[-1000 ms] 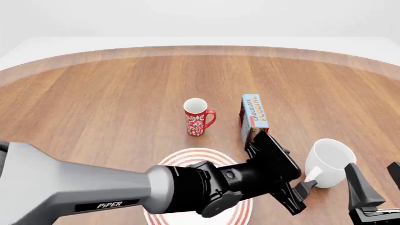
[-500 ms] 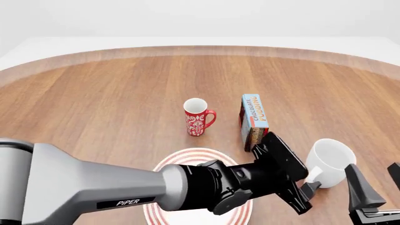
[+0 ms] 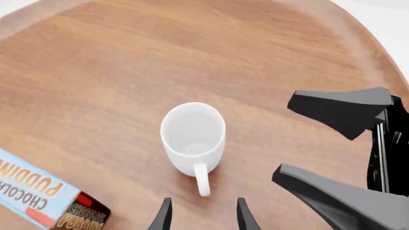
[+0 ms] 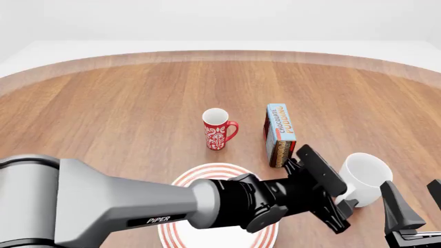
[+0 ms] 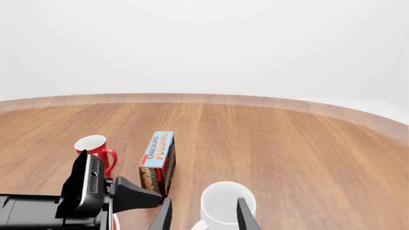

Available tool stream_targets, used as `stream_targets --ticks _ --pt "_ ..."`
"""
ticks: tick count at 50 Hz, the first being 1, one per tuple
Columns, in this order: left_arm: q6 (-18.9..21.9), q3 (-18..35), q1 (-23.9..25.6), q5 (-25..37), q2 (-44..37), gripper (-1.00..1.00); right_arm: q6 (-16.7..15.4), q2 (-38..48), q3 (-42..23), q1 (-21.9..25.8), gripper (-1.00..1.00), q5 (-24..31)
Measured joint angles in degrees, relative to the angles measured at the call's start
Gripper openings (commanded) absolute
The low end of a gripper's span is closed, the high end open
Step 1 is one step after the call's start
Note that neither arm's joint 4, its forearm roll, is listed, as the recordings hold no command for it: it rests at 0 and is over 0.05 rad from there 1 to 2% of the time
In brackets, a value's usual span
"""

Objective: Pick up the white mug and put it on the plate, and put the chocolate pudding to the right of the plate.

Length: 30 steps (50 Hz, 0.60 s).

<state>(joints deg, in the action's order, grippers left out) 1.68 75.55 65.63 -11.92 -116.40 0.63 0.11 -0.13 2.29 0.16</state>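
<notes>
I count two mugs, one carton and one plate on the round wooden surface (image 4: 124, 103); the white mug (image 4: 363, 178) stands upright at about 4 o'clock from the surface's middle, its handle toward me; the chocolate pudding (image 4: 280, 135) stands on edge at roughly 11 o'clock from that mug, near it but apart; the red mug (image 4: 218, 129) stands at 9 o'clock from the carton, well apart from the white one; the plate (image 4: 185, 182) lies nearest me, mostly covered by my left arm. My left tool (image 3: 200, 216) is spread wide and holds nothing, its fingertips on either side of the white mug's handle, not touching it; my right tool (image 5: 203, 215) is likewise spread wide and bare, just in front of the white mug at its 5 o'clock.
</notes>
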Motion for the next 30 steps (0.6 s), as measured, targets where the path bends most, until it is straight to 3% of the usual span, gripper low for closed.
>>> stream_targets --ticks 30 --pt "-0.53 6.17 -0.80 3.58 -5.36 1.00 0.20 0.59 -0.02 0.07 1.00 -0.61"
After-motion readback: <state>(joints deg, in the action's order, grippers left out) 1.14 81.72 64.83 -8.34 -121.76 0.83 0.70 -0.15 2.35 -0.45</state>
